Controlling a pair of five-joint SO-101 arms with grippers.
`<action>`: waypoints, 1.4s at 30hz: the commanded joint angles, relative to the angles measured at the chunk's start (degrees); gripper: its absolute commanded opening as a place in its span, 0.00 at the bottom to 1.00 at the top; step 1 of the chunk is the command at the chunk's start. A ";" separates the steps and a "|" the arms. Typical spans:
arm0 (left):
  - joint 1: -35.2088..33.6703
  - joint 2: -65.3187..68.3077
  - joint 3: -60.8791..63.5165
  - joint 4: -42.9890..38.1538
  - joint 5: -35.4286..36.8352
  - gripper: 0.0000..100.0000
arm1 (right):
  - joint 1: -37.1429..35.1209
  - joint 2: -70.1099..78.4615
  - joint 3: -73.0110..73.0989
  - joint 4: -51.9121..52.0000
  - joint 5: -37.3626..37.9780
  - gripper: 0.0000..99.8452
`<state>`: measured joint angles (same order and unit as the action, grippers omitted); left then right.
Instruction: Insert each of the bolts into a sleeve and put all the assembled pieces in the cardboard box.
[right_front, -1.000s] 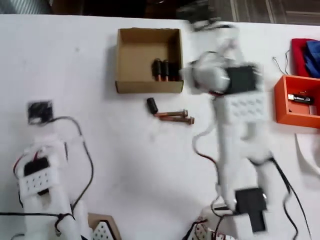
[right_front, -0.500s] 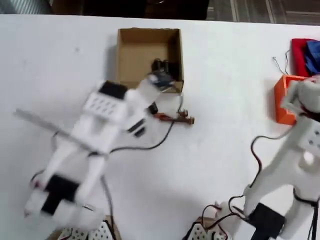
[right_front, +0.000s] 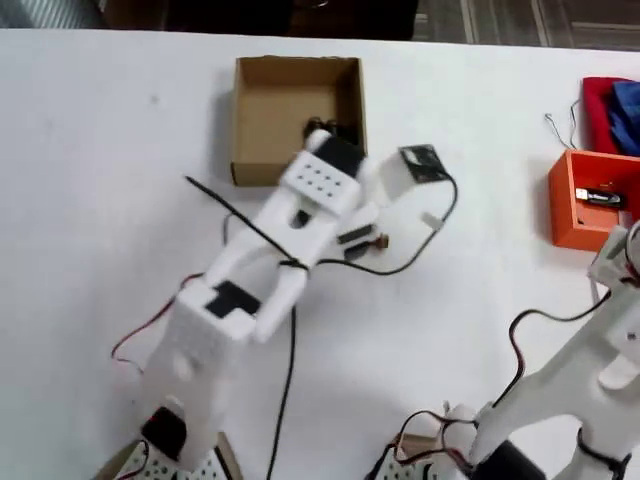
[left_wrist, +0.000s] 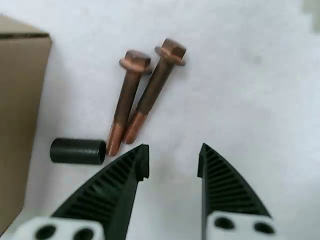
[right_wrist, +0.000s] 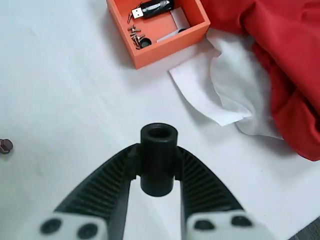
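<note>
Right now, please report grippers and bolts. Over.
Left gripper: jaws open, just short of two bolts and loose sleeve. Right gripper shut on second sleeve. Close beside: cardboard box.

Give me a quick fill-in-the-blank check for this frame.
The right gripper is shut on a black ____.
____ copper bolts lie on the table near the cardboard box.
The left gripper hangs ____ above the bolts.
Missing: sleeve; two; open.
</note>
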<state>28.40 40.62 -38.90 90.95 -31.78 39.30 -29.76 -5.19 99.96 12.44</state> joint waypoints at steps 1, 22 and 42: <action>2.64 3.78 -7.69 0.79 -0.35 0.18 | 0.31 -4.62 0.35 0.66 0.62 0.02; 1.41 13.01 -16.13 -3.08 -7.74 0.18 | -0.22 -6.20 5.27 0.66 0.62 0.02; 0.70 13.80 -15.34 -11.34 -7.74 0.18 | -0.22 -6.20 5.27 0.66 0.53 0.02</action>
<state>30.15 54.68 -52.44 80.22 -39.16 39.21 -34.51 0.35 99.96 12.44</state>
